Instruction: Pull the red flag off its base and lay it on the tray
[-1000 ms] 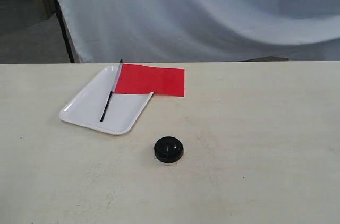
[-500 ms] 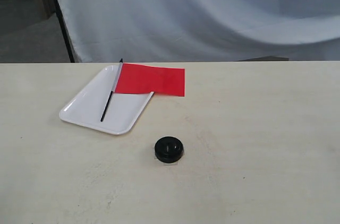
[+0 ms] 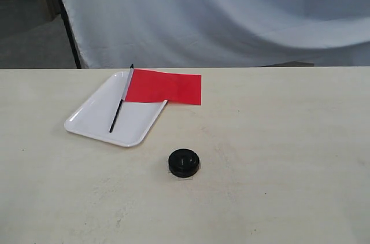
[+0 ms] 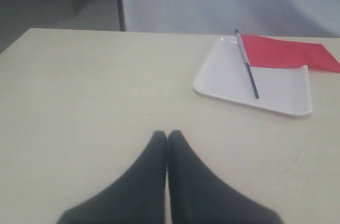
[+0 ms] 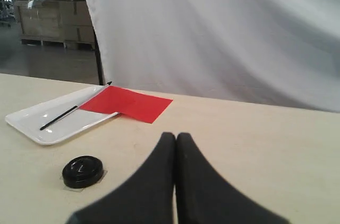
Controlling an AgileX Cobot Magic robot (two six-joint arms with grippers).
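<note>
The red flag (image 3: 165,87) lies flat with its black-and-silver pole across the white tray (image 3: 92,117); the cloth hangs partly over the tray's far right rim onto the table. The wrist views show the same flag (image 4: 289,54) (image 5: 127,103) and tray (image 4: 223,75) (image 5: 32,120). The black round base (image 3: 184,162) (image 5: 82,171) sits alone on the table, nearer the front, nothing in it. My left gripper (image 4: 167,135) is shut and empty, well short of the tray. My right gripper (image 5: 176,136) is shut and empty, beside and apart from the base. Neither gripper shows in the exterior view.
A white cloth backdrop (image 3: 219,13) hangs behind the table's far edge. A black stand pole (image 3: 69,30) rises at the back left. Stacked cardboard boxes (image 5: 48,6) sit on the floor beyond the table.
</note>
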